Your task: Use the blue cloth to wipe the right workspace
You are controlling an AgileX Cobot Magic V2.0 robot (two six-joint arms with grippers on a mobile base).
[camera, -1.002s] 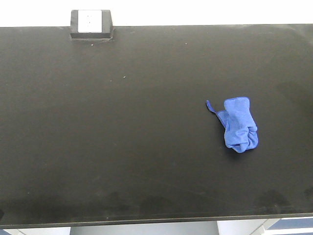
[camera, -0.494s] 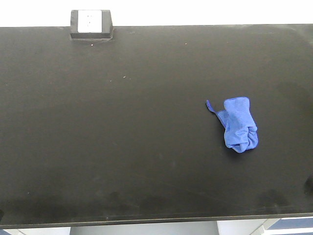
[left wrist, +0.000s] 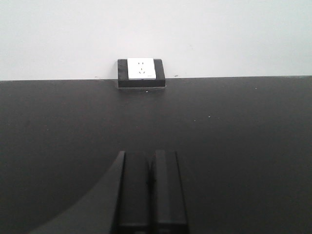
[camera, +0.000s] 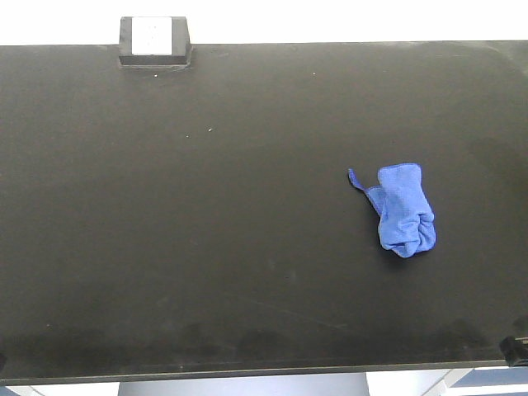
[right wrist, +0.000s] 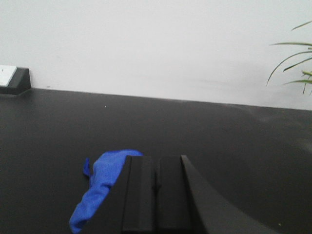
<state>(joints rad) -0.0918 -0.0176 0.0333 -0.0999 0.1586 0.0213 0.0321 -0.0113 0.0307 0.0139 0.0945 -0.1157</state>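
A crumpled blue cloth (camera: pixel 403 209) lies on the right half of the black table (camera: pixel 206 231). It also shows in the right wrist view (right wrist: pixel 102 183), low and left of my right gripper (right wrist: pixel 156 161), partly hidden behind it. The right gripper is shut and empty, a little short of the cloth; its tip just shows at the front right edge of the front view (camera: pixel 515 350). My left gripper (left wrist: pixel 149 155) is shut and empty over bare black table, far from the cloth.
A black block with a white power socket (camera: pixel 153 40) sits at the table's far left edge, also in the left wrist view (left wrist: pixel 141 72). A white wall runs behind. Plant leaves (right wrist: pixel 295 63) hang at the far right.
The right gripper's tip has come into the front view at the bottom right corner. The cloth has not moved.
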